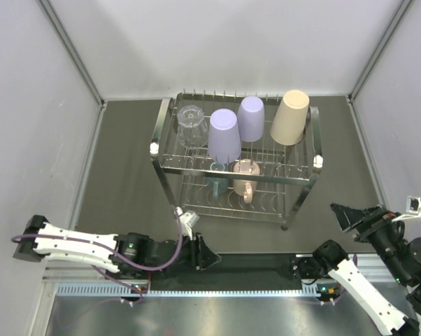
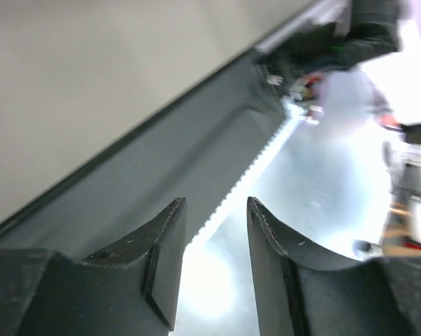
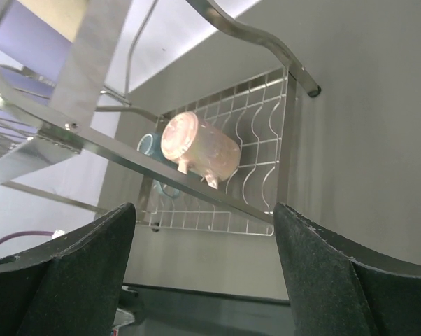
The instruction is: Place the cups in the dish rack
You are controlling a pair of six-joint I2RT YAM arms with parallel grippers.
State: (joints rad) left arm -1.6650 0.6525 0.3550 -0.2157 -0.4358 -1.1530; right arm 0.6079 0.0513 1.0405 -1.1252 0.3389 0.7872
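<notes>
two robot arms sit low at the near edge of a dark grey table top (image 1: 126, 175) in the overhead view. the left arm lies nearly flat along the lower left of the frame, reaching toward the centre, a purple cable (image 1: 163, 262) looping over its wrist. the left gripper (image 1: 210, 256) points right, just short of the table's near edge; its wrist camera shows the left gripper (image 2: 214, 204) with the jaws a narrow way apart and nothing between them, above a white toothed strip (image 2: 266, 157) running diagonally. the right arm bends up from the lower right, and the right gripper (image 1: 340, 215) faces the upper left toward the rack. its own camera shows the right gripper (image 3: 203, 210) spread wide and empty. the large two-tier chrome wire dish rack (image 1: 161, 126) stands in the centre of the frame, well apart from both grippers. on its upper tier, left to right, are a clear glass (image 1: 190, 124), a lavender tumbler (image 1: 224, 136), a second lavender tumbler (image 1: 251, 117) just behind it, and a tall beige tumbler (image 1: 290, 117) at the right end. on the lower tier a pink handled mug (image 1: 245, 178) stands upside down, a teal mug (image 1: 215, 183) just to its left. from the right wrist, the pink handled mug (image 3: 200, 150) shows mid-frame on the lower wire shelf, the teal mug (image 3: 149, 147) partly hidden behind it.
</notes>
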